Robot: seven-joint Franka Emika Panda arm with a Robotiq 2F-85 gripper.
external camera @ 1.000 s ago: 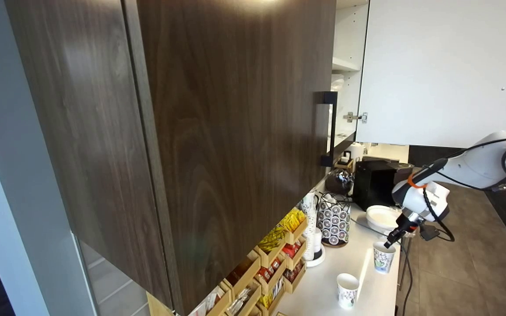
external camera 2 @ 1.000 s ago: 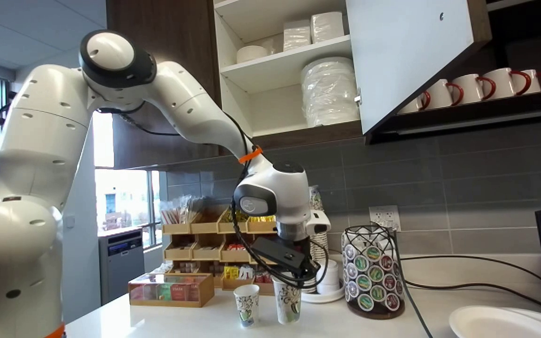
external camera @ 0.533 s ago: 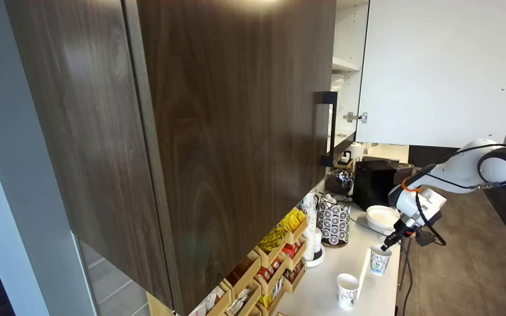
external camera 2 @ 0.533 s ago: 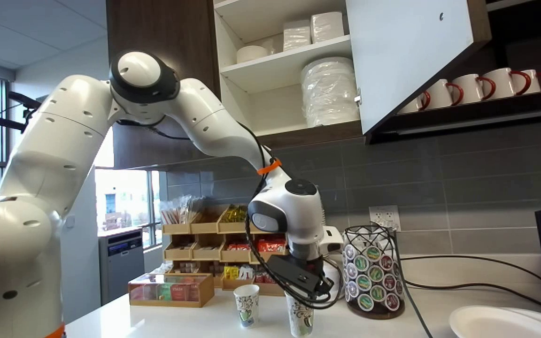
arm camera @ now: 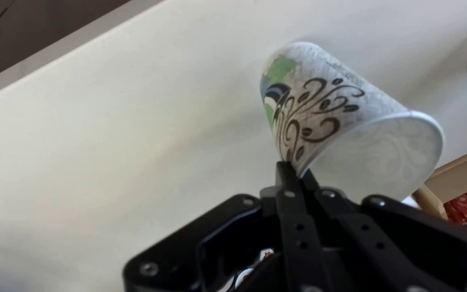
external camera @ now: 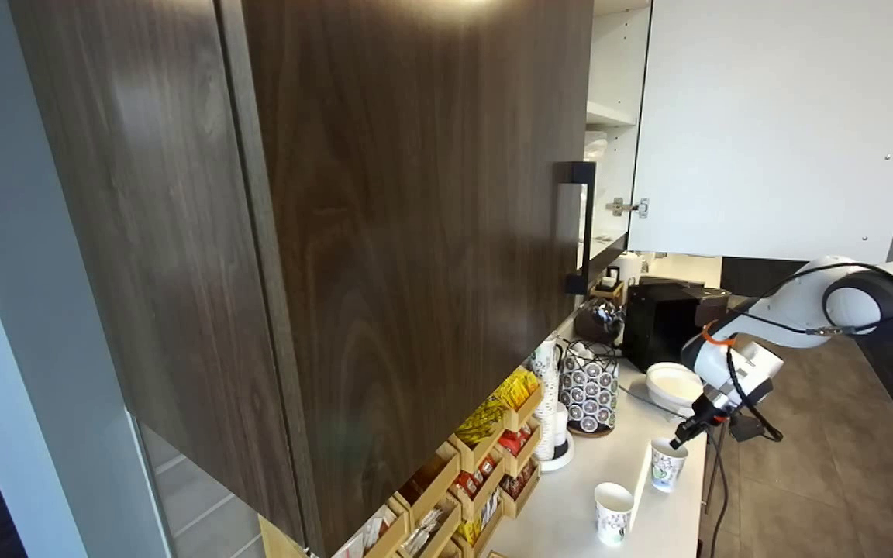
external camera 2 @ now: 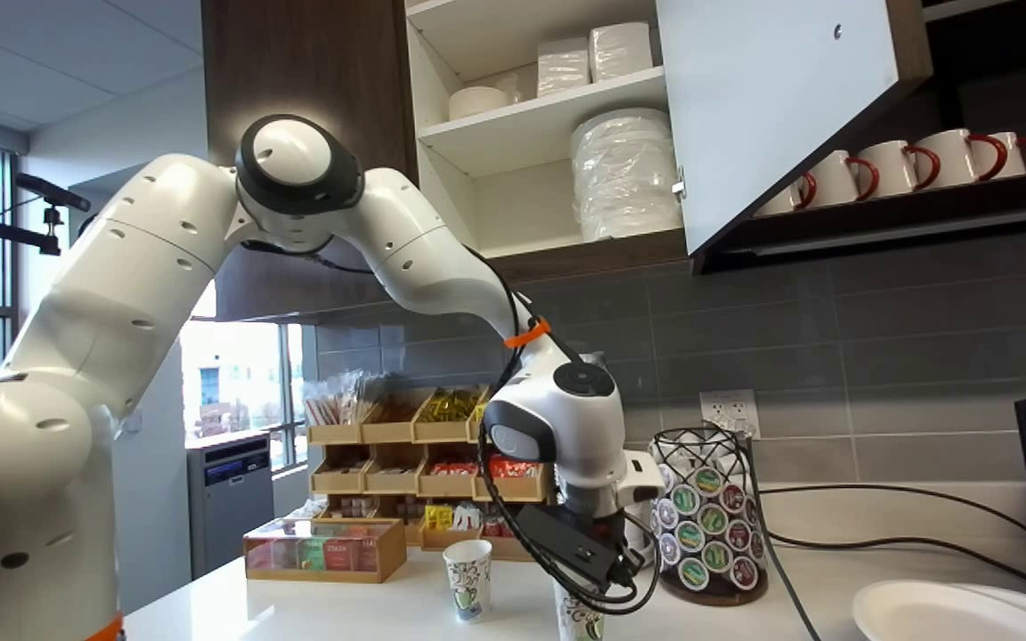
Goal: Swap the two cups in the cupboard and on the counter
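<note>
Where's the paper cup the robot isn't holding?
In an exterior view, the free cup stands on the counter, right of the low wooden box, left of the held cup.

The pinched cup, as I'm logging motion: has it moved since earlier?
Yes: in an exterior view, the pinched cup shifted rightward and lower, away from the standing cup.

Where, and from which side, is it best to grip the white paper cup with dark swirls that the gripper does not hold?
Probably the upper rim of that white paper cup, from above, one jaw inside, one outside: it stands upright on the white counter, mouth up, and its thin wall might buckle under a squeeze around the body.
</note>
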